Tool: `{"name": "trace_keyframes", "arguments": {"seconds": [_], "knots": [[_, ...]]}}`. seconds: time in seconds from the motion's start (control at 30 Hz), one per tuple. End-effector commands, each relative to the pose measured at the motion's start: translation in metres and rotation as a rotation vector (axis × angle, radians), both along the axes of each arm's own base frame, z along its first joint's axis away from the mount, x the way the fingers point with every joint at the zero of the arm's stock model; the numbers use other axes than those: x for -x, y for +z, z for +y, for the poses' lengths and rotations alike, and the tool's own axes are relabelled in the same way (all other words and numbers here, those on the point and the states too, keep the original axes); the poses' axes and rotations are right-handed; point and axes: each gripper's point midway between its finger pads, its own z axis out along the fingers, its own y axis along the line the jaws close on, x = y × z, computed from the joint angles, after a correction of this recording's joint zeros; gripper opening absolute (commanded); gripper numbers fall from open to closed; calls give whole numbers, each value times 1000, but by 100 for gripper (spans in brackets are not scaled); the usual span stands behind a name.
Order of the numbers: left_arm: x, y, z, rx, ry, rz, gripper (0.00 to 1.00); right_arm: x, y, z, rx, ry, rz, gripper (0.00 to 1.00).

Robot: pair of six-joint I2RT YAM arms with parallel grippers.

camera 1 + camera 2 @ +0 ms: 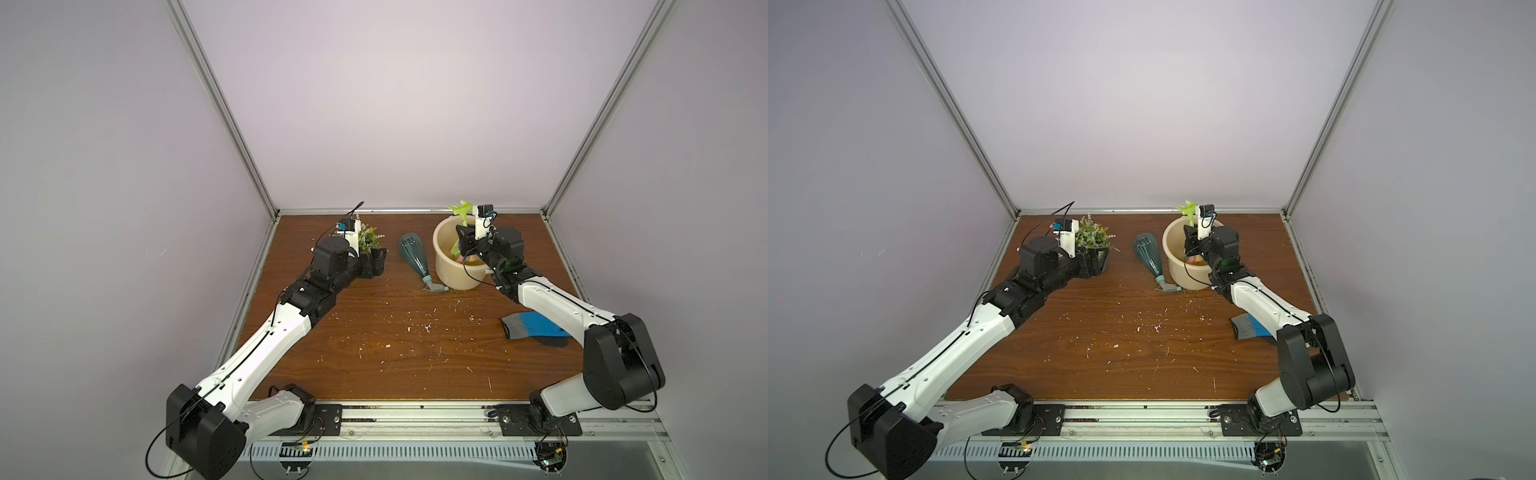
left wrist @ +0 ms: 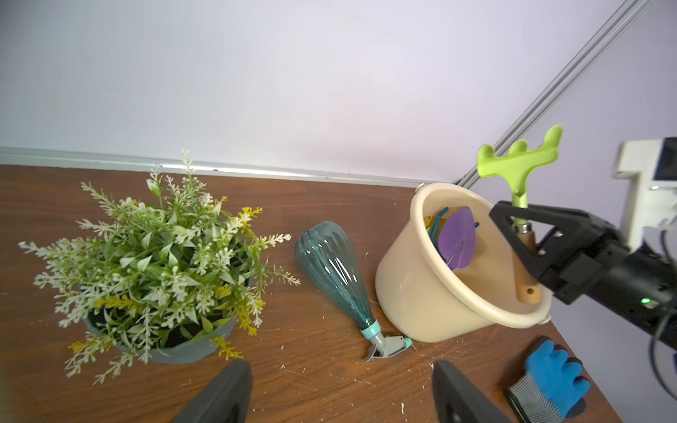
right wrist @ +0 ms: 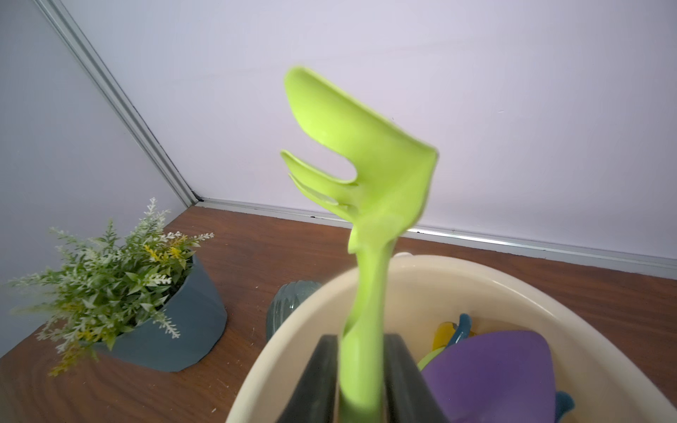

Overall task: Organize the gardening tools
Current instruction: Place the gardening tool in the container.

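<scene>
My right gripper (image 3: 361, 377) is shut on the stem of the lime-green rake (image 3: 366, 175), which stands upright with its head up and its wooden handle down inside the cream bucket (image 2: 410, 289). In both top views the rake (image 1: 460, 209) (image 1: 1187, 209) sticks up above the bucket's far rim. A purple trowel (image 2: 458, 238), a blue fork (image 3: 463, 324) and a yellow scoop (image 3: 443, 333) lie in the bucket. The teal spray bottle (image 1: 415, 253) lies on its side just left of the bucket. My left gripper (image 2: 340, 392) is open and holds nothing, beside the potted plant (image 2: 157, 256).
The potted plant (image 1: 368, 237) stands at the back left, close behind my left gripper (image 1: 376, 259). A blue-fingered glove (image 1: 536, 328) lies at the right, partly under the right arm. White crumbs dot the wooden table (image 1: 374, 353). Walls close the back and sides.
</scene>
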Motion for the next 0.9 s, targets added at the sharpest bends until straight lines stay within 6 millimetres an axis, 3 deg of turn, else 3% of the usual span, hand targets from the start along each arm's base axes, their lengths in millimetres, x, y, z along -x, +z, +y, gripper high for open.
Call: {"name": "trace_keyframes", "arguments": {"seconds": [0.0, 0.13, 0.33, 0.53, 0.6, 0.7, 0.87], "knots": [[3, 12, -8, 76, -37, -29, 79, -5, 44, -6, -99, -50, -186, 0], [5, 4, -15, 108, -63, -11, 77, -10, 36, -6, -115, -63, -191, 1], [8, -9, -22, 116, -81, 14, 76, -14, 19, -2, -132, -50, -159, 10], [8, -29, -38, 81, -116, 57, 75, -12, 20, -5, -137, -64, -163, 31], [7, -37, -43, 73, -123, 73, 74, -11, 24, -8, -134, -76, -170, 48], [6, -44, -50, 63, -135, 87, 75, -8, 29, -11, -138, -82, -173, 62], [2, -52, -56, 53, -142, 100, 75, -3, 37, -16, -128, -104, -164, 72]]}}
